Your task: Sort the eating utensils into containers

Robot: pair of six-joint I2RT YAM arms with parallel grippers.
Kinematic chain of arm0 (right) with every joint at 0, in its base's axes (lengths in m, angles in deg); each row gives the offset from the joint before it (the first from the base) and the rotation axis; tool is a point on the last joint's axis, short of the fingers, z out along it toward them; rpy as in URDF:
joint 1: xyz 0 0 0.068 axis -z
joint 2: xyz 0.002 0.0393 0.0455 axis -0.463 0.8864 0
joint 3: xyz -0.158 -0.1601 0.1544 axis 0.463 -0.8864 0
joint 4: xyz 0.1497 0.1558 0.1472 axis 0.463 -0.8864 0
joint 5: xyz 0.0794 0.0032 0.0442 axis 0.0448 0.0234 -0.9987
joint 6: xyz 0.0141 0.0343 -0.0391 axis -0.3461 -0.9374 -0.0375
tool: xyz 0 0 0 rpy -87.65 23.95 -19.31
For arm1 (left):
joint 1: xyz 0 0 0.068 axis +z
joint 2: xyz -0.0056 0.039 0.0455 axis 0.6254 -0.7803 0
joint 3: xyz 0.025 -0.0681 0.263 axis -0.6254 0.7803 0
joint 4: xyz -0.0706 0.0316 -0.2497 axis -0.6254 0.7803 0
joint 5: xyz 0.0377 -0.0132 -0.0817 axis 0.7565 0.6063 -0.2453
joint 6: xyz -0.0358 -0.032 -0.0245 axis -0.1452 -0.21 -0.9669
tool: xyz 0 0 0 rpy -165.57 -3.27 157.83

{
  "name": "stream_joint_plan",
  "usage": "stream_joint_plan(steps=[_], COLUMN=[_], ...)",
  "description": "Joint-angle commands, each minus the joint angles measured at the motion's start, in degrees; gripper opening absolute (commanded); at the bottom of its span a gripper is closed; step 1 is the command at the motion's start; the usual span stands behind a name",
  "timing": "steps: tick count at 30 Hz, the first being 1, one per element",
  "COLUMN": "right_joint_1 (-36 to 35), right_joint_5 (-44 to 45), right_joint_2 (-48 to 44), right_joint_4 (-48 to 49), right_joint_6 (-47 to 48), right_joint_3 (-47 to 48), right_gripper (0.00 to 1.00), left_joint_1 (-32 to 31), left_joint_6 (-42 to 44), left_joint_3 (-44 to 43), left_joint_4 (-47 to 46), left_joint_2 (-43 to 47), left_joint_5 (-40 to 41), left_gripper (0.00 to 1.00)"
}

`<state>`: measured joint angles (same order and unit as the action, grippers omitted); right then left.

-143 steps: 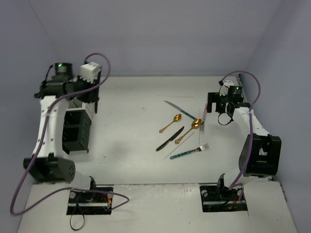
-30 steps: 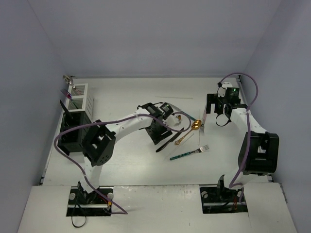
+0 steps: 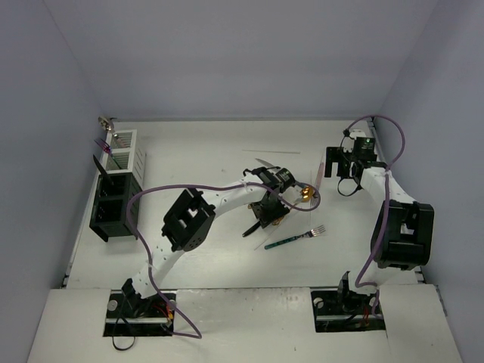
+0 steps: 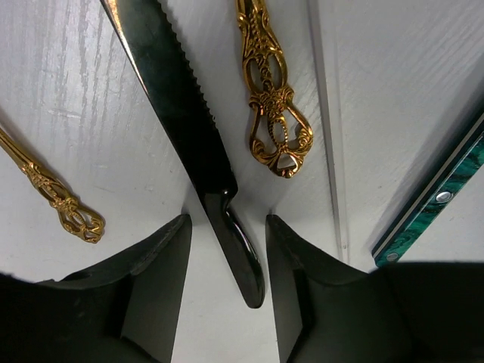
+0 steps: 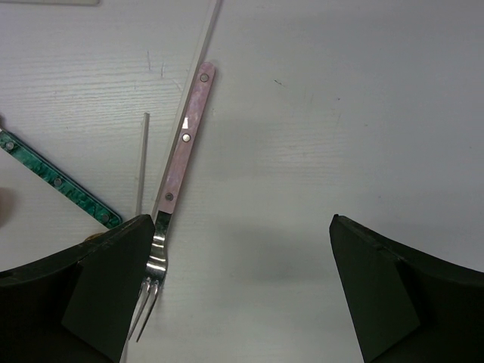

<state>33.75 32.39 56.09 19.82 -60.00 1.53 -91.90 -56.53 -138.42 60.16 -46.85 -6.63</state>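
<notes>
Left gripper (image 4: pixel 227 227) spread partway, straddling butt of black knife (image 4: pixel 189 128); narrow gap each side, nothing pinched. Knife blade tip cut off at 12 o'clock of wrist view. Gold spoon (image 4: pixel 268 98) bowl out of frame too; second gold handle (image 4: pixel 57 197) at 9 o'clock. Teal-handled fork (image 4: pixel 446 189) at 4 o'clock, mostly cut off by frame edge and finger. Right gripper (image 5: pixel 242 227) wide apart, empty, near 2 o'clock of table (image 3: pixel 204 151). Pink-handled fork (image 5: pixel 184 144) tines partly behind its 9 o'clock finger. Containers (image 3: pixel 113 204) at table's 9 o'clock edge.
</notes>
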Motion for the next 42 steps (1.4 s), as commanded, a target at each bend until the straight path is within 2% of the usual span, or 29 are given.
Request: stream_joint_plan(steps=[1, 4, 8, 9, 16, 19, 27, 33, 42], right_joint_1=[0.8, 0.9, 1.1, 1.1, 1.3, 1.3, 1.3, 1.3, 1.3], right_joint_5=[0.6, 0.4, 0.2, 0.2, -0.2, -0.8, -1.2, -1.2, -1.0], right_joint_2=[-1.4, -1.4, -1.7, -1.7, -1.8, -1.6, -1.8, -2.0, -2.3], right_joint_4=[2.7, 2.7, 2.7, 2.7, 2.7, 2.8, 2.8, 2.9, 2.8], right_joint_6=[-0.4, -0.5, -0.4, -0.4, -0.4, -0.8, -1.0, -0.8, -0.4], right_joint_3=[2.1, 2.0, 1.9, 1.9, 1.8, 1.8, 1.7, 1.7, 1.3], right_gripper=[1.00, 1.00, 1.00, 1.00, 1.00, 1.00, 1.00, 1.00, 1.00], left_joint_1=[0.5, 0.7, 1.0, 1.1, 4.3, 6.9, 13.7, 13.6, 13.3], left_joint_6=[-0.6, -0.4, 0.1, 0.2, 0.7, 0.7, 0.6, 2.7, 7.1], left_joint_3=[1.9, 1.2, 1.7, 2.4, 12.2, 16.7, 18.9, 20.6, 29.4], left_joint_4=[1.4, 3.5, 5.7, 5.9, 5.7, 4.3, -0.6, 1.0, 2.7], left_joint_2=[-0.6, -2.3, -4.1, -4.0, 1.4, 6.5, 17.5, 16.8, 12.7], left_joint_5=[-5.3, -6.0, -3.8, -3.2, -1.4, -0.5, 0.4, 1.7, 4.0], left_gripper=[0.35, 0.24, 0.03, 0.00, 0.00, 0.00, 0.00, 0.00, 0.00])
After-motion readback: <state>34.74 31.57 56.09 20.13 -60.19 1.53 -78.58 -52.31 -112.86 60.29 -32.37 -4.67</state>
